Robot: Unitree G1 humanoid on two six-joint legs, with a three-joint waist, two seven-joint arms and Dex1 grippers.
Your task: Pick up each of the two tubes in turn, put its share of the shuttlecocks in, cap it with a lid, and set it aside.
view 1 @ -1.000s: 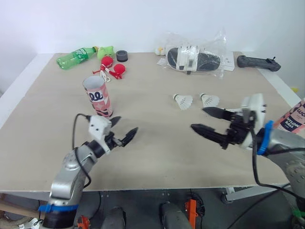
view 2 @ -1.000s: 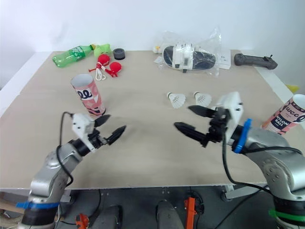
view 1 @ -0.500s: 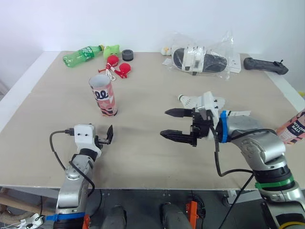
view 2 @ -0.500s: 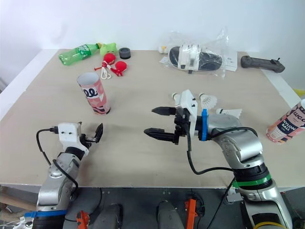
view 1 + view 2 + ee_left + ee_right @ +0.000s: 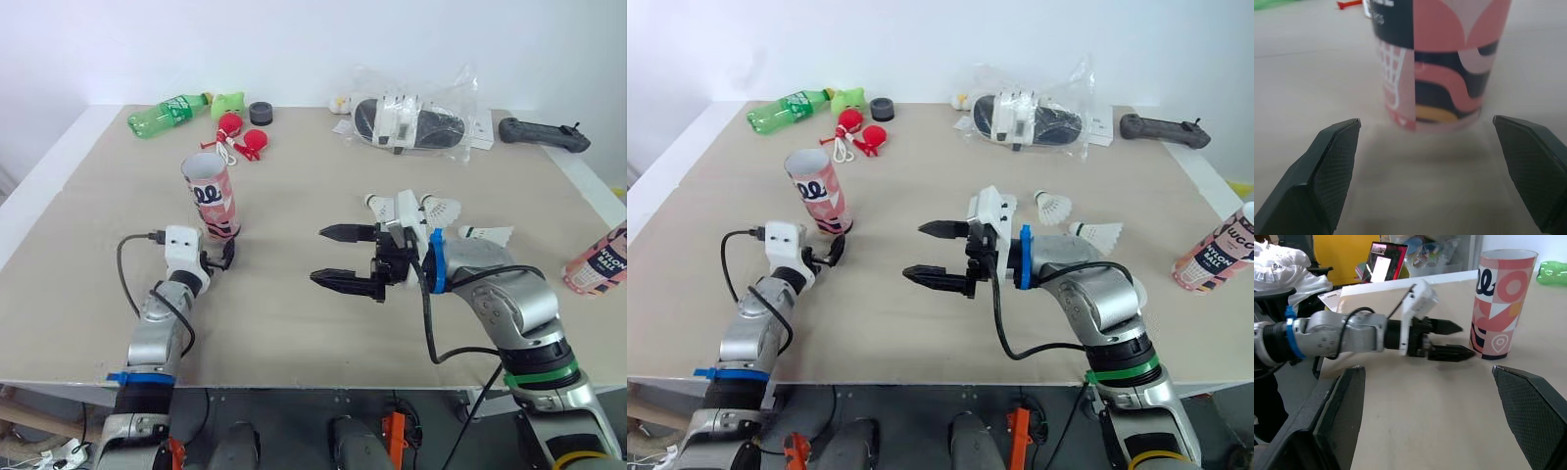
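Pink patterned tube (image 5: 211,196) stands upright with its mouth open on the left half of the table (image 5: 294,323), about midway between the near and far edges. A second tube (image 5: 598,259) of the same pattern shows at the table's right edge; what it rests on cannot be told.

Three shuttlecocks (image 5: 441,208) lie right of centre. Two are side by side and the third (image 5: 487,235) is a little nearer and further right. A black round cap (image 5: 260,112) sits near the far edge, well apart from the pink patterned tube.

The left gripper (image 5: 1425,122) is low over the table on the near side of the pink patterned tube's base. Its fingers are spread wide and hold nothing. In the left wrist view the base is just ahead of the tips, not between them.

The right gripper (image 5: 318,256) hangs over the middle of the table, pointing left. Its fingers are wide apart and empty, and the shuttlecocks are just behind its wrist.

Along the far edge lie a green bottle (image 5: 167,113), a green toy (image 5: 227,103), and red balls on a cord (image 5: 240,139). To the right of them is a clear plastic bag (image 5: 411,117) with something dark inside, and a black handle (image 5: 544,132) lies at the far right corner.
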